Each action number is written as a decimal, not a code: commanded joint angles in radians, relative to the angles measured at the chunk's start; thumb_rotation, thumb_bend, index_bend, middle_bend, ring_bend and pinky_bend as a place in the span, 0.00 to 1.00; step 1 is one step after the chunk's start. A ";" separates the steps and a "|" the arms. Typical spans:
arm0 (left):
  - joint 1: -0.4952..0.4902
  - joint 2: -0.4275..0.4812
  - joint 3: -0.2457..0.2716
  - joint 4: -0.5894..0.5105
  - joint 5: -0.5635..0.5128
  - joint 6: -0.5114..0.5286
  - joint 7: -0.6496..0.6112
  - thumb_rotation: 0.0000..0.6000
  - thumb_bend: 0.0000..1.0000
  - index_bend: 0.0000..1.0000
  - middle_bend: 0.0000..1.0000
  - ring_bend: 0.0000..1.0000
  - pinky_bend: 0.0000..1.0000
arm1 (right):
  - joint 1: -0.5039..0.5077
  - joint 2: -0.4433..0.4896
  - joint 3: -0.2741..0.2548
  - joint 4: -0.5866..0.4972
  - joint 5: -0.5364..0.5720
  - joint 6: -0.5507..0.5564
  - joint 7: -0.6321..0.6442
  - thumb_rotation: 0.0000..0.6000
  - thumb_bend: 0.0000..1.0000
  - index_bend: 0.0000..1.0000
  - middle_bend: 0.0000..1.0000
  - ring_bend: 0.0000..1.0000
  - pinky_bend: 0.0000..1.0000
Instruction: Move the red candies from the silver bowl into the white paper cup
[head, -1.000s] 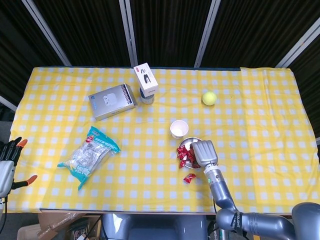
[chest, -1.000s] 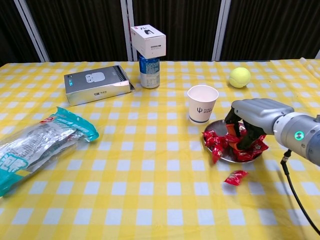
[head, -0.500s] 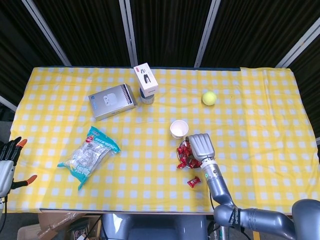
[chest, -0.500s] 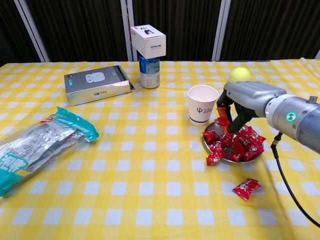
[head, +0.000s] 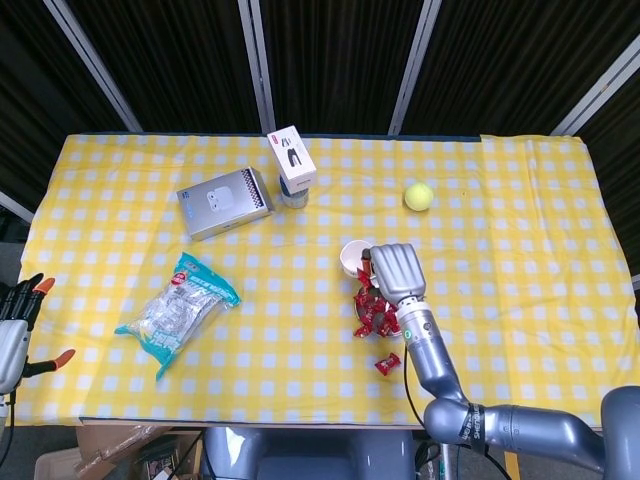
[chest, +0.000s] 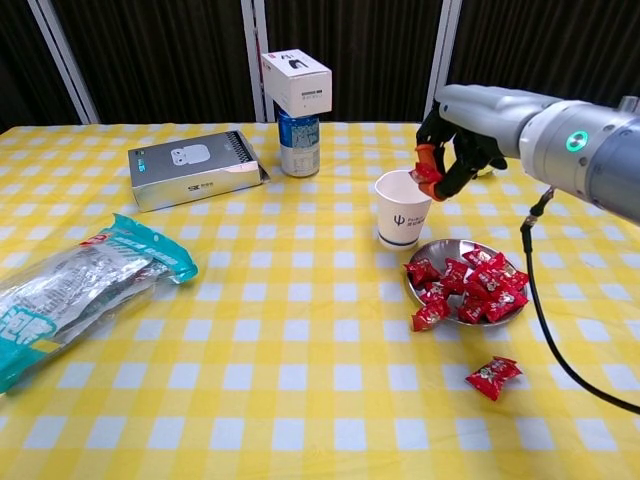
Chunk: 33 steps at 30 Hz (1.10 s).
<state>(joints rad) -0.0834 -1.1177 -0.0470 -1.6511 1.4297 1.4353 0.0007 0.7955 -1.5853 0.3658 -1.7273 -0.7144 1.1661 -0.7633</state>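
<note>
The right hand (chest: 455, 150) pinches one red wrapped candy (chest: 427, 172) just above the rim of the white paper cup (chest: 404, 208). Beside the cup, the shallow silver metal bowl (chest: 463, 255) holds more candies. Next: centre over the cup's mouth and release.

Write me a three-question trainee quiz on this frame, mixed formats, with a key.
1. True or false: the right hand holds a red candy above the white paper cup.
2. Where does the stray candy lie? A) in the silver bowl B) on the tablecloth in front of the bowl C) in the cup
3. Fill in: the white box stands on a ____.

Key: 1 true; 2 B; 3 can.
</note>
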 joint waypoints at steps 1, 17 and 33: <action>-0.001 0.001 -0.001 -0.001 -0.004 -0.003 -0.002 1.00 0.04 0.00 0.00 0.00 0.00 | 0.030 -0.006 0.022 0.017 0.025 -0.003 -0.012 1.00 0.50 0.68 0.58 0.69 0.82; -0.006 0.017 0.000 -0.019 -0.032 -0.034 -0.006 1.00 0.04 0.00 0.00 0.00 0.00 | 0.130 -0.088 0.038 0.232 0.111 -0.076 0.016 1.00 0.50 0.67 0.58 0.69 0.82; -0.006 0.021 0.003 -0.027 -0.034 -0.036 0.002 1.00 0.04 0.00 0.00 0.00 0.00 | 0.141 -0.106 0.007 0.291 0.102 -0.088 0.074 1.00 0.50 0.55 0.53 0.69 0.82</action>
<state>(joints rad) -0.0895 -1.0966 -0.0438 -1.6782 1.3953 1.3995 0.0030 0.9365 -1.6912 0.3736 -1.4366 -0.6123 1.0774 -0.6895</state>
